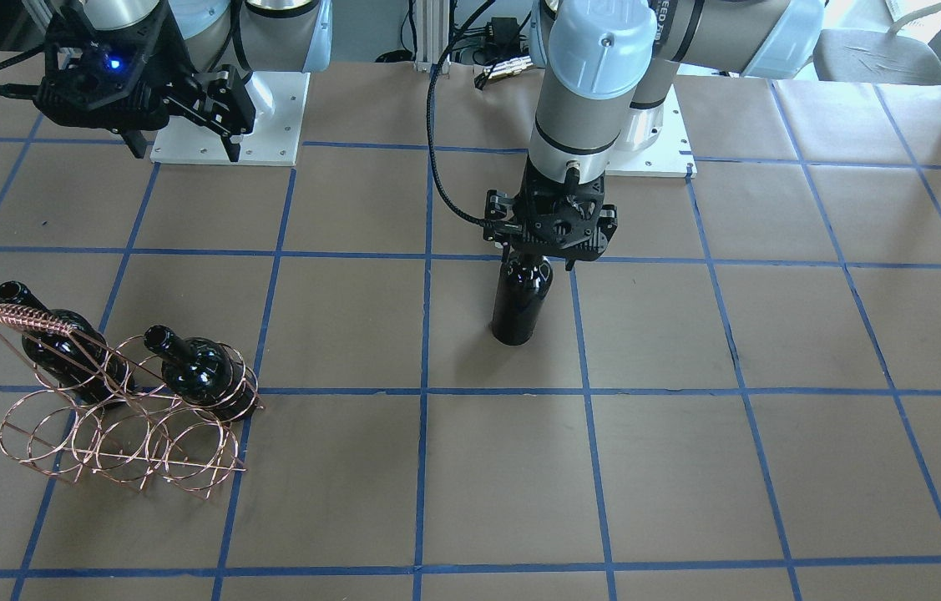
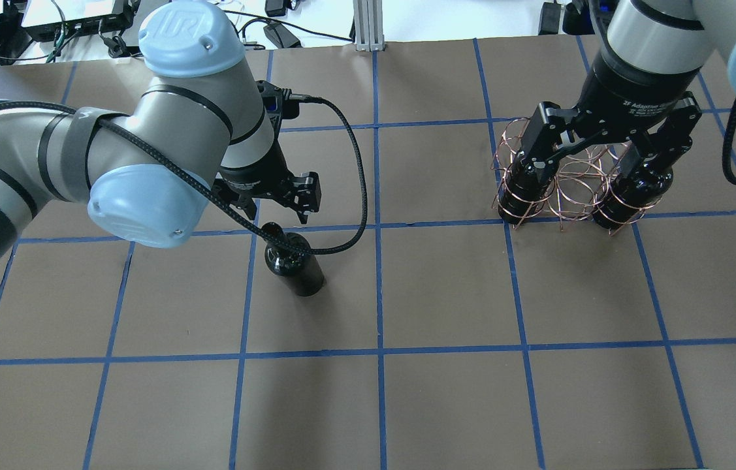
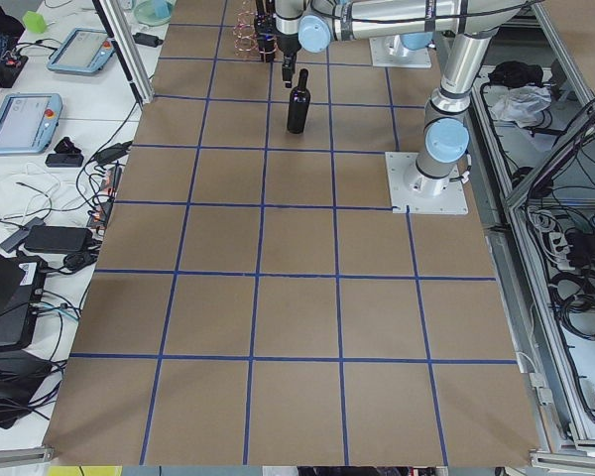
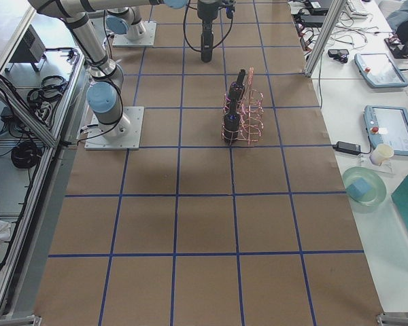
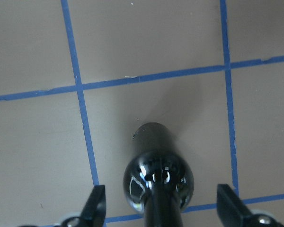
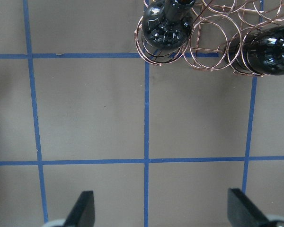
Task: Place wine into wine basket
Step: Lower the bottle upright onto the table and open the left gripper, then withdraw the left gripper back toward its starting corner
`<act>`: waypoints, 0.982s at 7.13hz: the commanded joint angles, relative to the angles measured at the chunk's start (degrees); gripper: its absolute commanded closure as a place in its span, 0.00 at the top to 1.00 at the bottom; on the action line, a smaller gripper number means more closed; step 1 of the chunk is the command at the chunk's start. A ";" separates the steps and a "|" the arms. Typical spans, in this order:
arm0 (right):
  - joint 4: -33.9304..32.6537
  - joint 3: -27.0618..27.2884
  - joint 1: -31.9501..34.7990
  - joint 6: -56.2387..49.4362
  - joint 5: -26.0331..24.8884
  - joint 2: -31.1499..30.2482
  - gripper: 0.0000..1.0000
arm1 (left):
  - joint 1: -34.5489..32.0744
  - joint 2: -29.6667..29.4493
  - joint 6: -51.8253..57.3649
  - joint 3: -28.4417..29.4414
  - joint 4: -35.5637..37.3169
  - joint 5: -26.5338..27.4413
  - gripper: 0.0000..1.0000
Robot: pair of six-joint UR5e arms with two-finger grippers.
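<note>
Left wrist-mounted view finds the left gripper (image 5: 161, 208) spread wide astride, not gripping, the neck of the wine (image 5: 157, 175), which stands upright on the table (image 5: 156, 47) well apart from the wine basket (image 1: 15, 315); an off-centre closure could topple it.

Wine bottles: three. The wine (image 1: 522, 302) stands free, and two racked bottles (image 1: 201, 371) sit in the basket.
Wine basket (image 1: 19, 318): one.
</note>
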 commanded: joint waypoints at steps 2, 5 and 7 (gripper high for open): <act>-0.40 -0.79 0.24 1.03 0.70 0.07 1.00 | 4.41 0.89 -0.62 14.00 -16.03 -0.04 1.00; 0.74 -1.05 0.33 2.00 0.43 -1.16 1.00 | 16.96 0.02 6.28 16.52 -16.01 2.05 1.00; -3.74 -0.79 0.33 2.00 0.68 -0.81 1.00 | 23.65 -0.85 16.02 15.99 -15.31 3.03 1.00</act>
